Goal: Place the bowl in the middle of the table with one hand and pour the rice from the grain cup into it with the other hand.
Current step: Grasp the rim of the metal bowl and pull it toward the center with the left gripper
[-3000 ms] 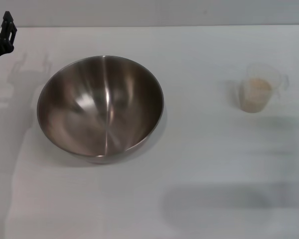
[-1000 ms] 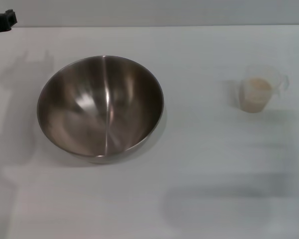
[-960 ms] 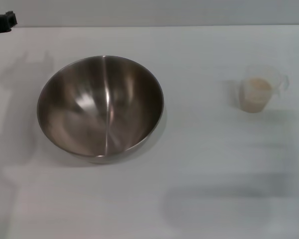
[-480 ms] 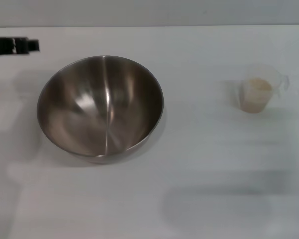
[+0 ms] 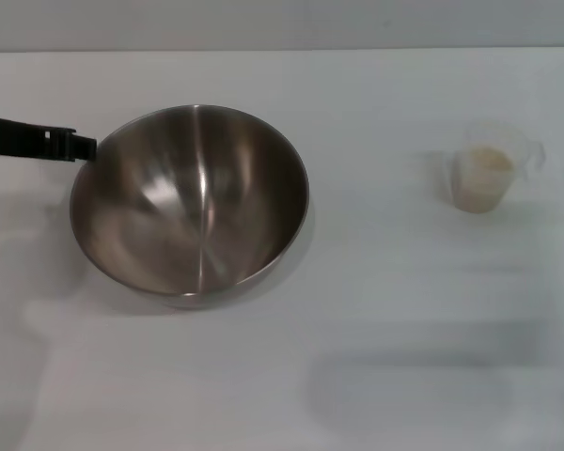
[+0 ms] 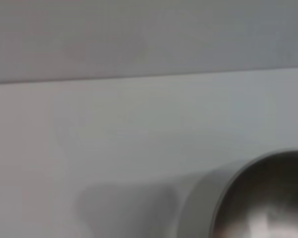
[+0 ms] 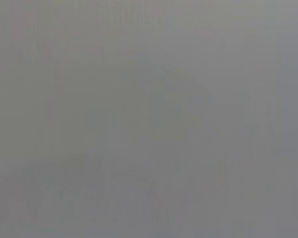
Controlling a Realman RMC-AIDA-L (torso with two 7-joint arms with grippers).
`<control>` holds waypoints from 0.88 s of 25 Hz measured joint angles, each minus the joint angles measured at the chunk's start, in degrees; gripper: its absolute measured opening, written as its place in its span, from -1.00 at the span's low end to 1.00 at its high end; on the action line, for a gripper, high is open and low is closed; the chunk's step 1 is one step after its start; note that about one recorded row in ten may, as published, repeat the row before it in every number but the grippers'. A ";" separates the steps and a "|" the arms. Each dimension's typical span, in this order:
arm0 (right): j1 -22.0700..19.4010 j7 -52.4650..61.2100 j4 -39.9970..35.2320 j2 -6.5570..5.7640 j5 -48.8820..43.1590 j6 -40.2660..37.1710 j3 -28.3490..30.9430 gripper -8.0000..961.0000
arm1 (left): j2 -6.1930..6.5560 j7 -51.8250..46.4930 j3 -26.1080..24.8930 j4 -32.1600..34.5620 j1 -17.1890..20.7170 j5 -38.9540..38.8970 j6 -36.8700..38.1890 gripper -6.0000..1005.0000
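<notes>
The steel bowl (image 5: 190, 202) sits on the white table (image 5: 376, 329), left of the middle, and holds nothing. My left gripper (image 5: 75, 147) reaches in from the left edge as a thin black bar, its tip at the bowl's left rim. The bowl's rim also shows in the left wrist view (image 6: 268, 198). The clear grain cup (image 5: 487, 167) stands upright at the right with pale rice (image 5: 485, 165) inside, its handle to the right. My right gripper is out of view; the right wrist view shows only grey.
The table's far edge (image 5: 357, 49) runs along the top of the head view. A soft shadow (image 5: 414, 385) lies on the table at the front right.
My left gripper has come down and to the right from the top left corner to the bowl's left rim. Bowl and cup have not moved.
</notes>
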 joint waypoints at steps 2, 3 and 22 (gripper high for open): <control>0.04 0.00 0.00 -0.01 -0.02 -0.06 0.01 0.19 | -0.01 0.04 -0.08 0.21 -0.17 -0.01 -0.89 -0.13; 0.06 0.00 0.00 -0.01 -0.04 -0.11 0.01 0.19 | -0.02 0.11 -0.07 0.30 -0.21 -0.02 -1.41 -0.13; -0.05 -0.05 0.00 -0.01 -0.08 -1.82 -0.03 0.19 | -0.13 1.45 0.04 9.65 -3.54 0.08 -1.20 -0.20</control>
